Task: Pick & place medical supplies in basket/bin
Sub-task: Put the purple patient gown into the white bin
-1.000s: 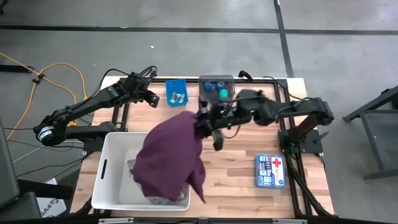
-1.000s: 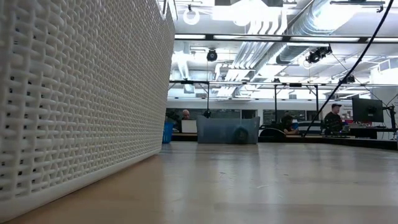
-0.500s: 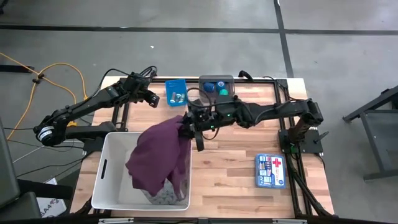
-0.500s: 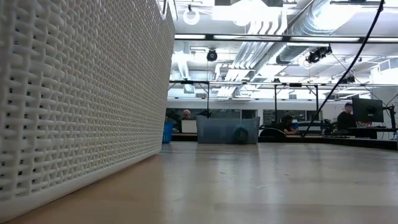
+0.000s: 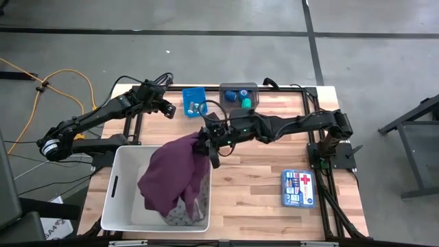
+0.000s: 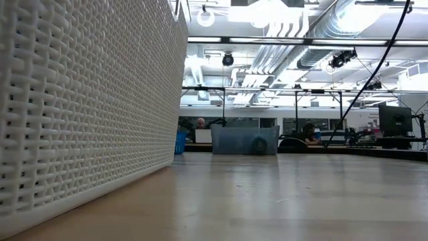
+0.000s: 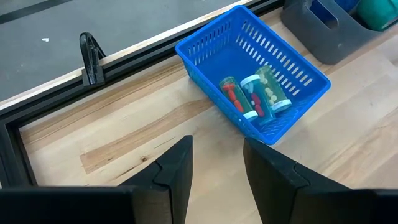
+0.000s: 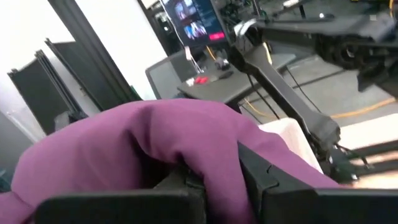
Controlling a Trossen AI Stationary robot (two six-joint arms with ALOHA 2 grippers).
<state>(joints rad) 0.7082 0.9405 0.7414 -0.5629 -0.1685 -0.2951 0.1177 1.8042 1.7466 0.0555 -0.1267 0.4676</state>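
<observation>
The maroon cloth [image 5: 171, 177] hangs bunched over the white basket [image 5: 122, 199] at the table's near left, with my right gripper [image 5: 204, 143] shut on it above the basket's far right corner. A grey patterned cloth [image 5: 184, 217] lies on the basket's floor under it. My left gripper [image 7: 217, 146] hovers open and holding nothing at the far left, just short of the small blue bin [image 7: 254, 68], where vials [image 7: 255, 98] lie. Blue and green tape rolls [image 5: 240, 95] sit in the grey bin [image 5: 238, 88]. My right gripper pinches a bunched fold at the maroon cloth's top [image 8: 214, 155] between its two fingers; how many layers, I cannot tell. The fingers come level from the table's right. The cloth hangs slack below them, and its lower part [image 5: 164, 195] reaches into the basket.
A first-aid kit [image 5: 298, 189] lies at the near right. The blue bin [image 5: 194, 103] and the grey bin stand side by side at the far edge. A dark frame [image 5: 312, 123] borders the table. Bare wood lies between the basket and the kit.
My right gripper has gone toward the table's left edge and down, still shut on the maroon cloth. The cloth, spread wide and hanging past the basket's right wall a second ago, now hangs bunched with its lower part inside the basket.
</observation>
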